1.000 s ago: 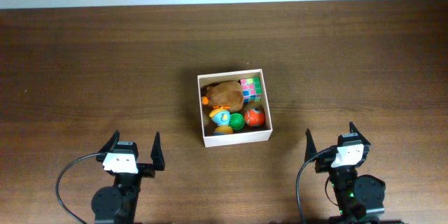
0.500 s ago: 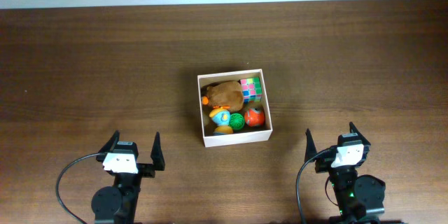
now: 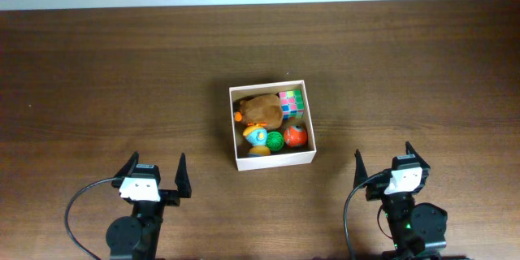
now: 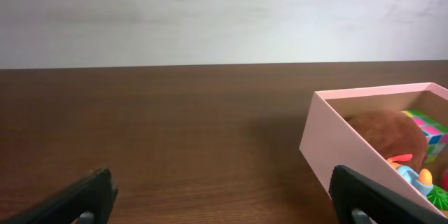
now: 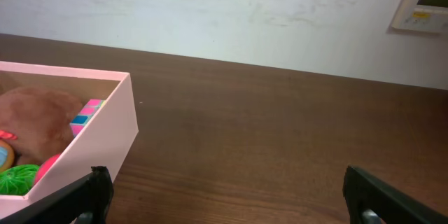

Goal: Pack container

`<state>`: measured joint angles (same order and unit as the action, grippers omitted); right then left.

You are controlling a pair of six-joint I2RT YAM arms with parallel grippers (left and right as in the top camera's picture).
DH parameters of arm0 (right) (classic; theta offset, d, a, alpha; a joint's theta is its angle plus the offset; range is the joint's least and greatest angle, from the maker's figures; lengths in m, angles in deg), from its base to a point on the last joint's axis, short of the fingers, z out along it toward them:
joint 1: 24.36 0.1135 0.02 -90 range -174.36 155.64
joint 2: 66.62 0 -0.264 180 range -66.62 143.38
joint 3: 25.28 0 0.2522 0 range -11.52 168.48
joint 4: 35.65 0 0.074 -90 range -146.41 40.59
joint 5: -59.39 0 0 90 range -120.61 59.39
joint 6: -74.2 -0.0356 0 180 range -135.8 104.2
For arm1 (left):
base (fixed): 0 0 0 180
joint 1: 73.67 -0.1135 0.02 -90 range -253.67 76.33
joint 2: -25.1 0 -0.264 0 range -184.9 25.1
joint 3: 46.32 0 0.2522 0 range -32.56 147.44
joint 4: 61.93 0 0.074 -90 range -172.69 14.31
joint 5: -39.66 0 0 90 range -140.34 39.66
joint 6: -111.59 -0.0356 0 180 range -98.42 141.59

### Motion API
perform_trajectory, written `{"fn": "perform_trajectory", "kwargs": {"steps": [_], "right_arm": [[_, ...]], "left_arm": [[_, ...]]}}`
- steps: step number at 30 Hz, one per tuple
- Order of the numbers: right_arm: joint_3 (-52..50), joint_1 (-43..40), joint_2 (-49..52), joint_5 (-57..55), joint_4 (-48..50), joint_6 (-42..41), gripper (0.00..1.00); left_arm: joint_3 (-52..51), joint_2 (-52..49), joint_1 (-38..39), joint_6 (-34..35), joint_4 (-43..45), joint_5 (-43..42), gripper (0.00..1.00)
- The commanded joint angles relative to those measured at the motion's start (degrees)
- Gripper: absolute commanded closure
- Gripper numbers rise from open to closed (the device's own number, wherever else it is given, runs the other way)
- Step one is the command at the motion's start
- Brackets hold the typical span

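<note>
The container (image 3: 273, 160) sits mid-tabletop (image 3: 122, 73), holding a brown plush toy (image 3: 262, 108), a puzzle cube (image 3: 292, 102) and a green ball (image 3: 275, 140). The left hand (image 3: 158, 159) and right hand (image 3: 383, 153) rest near, well apart from it, both spread wide and empty

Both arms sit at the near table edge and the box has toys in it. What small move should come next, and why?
Probably none: I would leave both arms parked. The container holds the brown plush, the colour cube and small balls, no loose toy shows on the table, and the left tool and right tool are open, empty and short of the box.
</note>
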<state>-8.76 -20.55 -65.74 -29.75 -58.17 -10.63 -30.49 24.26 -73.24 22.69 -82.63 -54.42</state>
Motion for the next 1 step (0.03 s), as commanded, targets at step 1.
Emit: {"fn": "perform_trajectory", "kwargs": {"steps": [1], "right_arm": [[-0.52,-0.50,-0.70,-1.14,0.11,0.39,0.01]], "left_arm": [[-0.35,0.50,0.17,-0.90,0.02,0.44,0.01]]}}
